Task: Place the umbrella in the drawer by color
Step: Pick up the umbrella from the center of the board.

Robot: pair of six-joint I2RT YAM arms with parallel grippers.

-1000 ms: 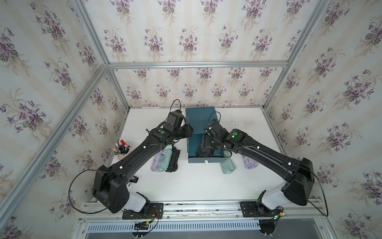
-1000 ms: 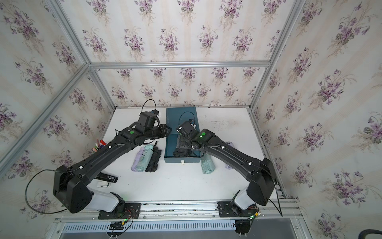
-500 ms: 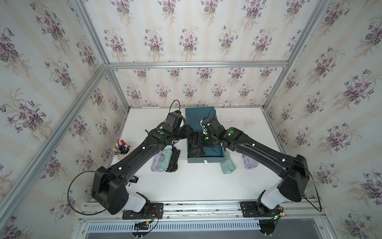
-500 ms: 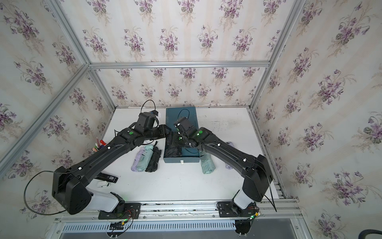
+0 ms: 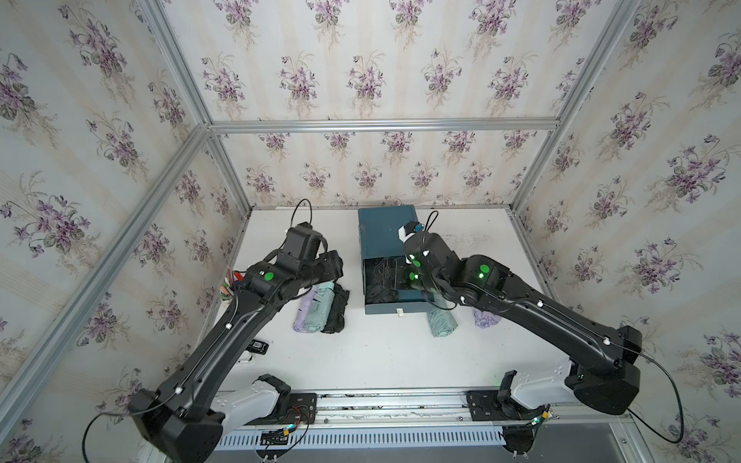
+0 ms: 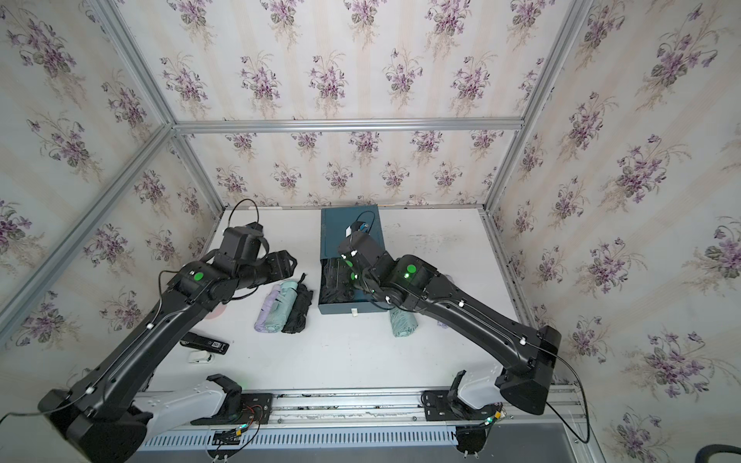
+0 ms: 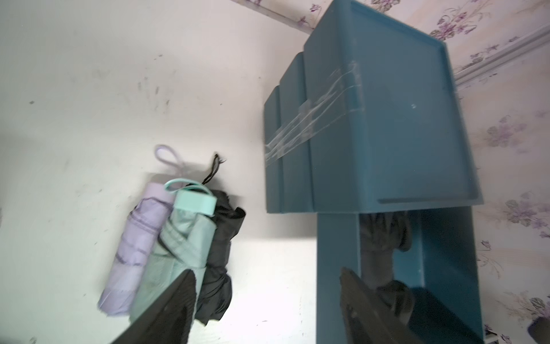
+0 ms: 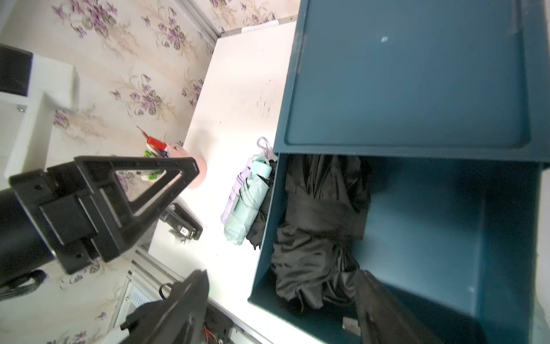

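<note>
The blue drawer cabinet point(image 5: 381, 232) point(image 6: 349, 230) stands at the back with its top drawer point(image 5: 401, 308) point(image 8: 446, 238) pulled out. A black umbrella point(image 5: 377, 286) point(image 6: 333, 286) point(image 8: 315, 223) lies along the drawer's left side. My right gripper point(image 5: 389, 276) point(image 8: 282, 297) hangs open over it, one finger outside the drawer wall. My left gripper point(image 5: 335, 266) point(image 7: 268, 297) is open and empty, just left of the drawer. On the table to the drawer's left lie a purple umbrella point(image 5: 304, 314) point(image 7: 140, 247), a mint umbrella point(image 5: 320, 306) point(image 7: 181, 247) and a black umbrella point(image 5: 337, 310) point(image 7: 220, 268).
Right of the drawer lie another mint umbrella point(image 5: 441, 324) and a purple one point(image 5: 486, 318), partly under my right arm. A pink pen cup point(image 8: 196, 169) stands at the left wall. A black stapler point(image 6: 204, 343) and a small white object point(image 6: 199, 356) lie front left.
My left gripper has opened and drawn back leftward from the drawer, leaving the black umbrella inside. My right gripper has risen above that umbrella.
</note>
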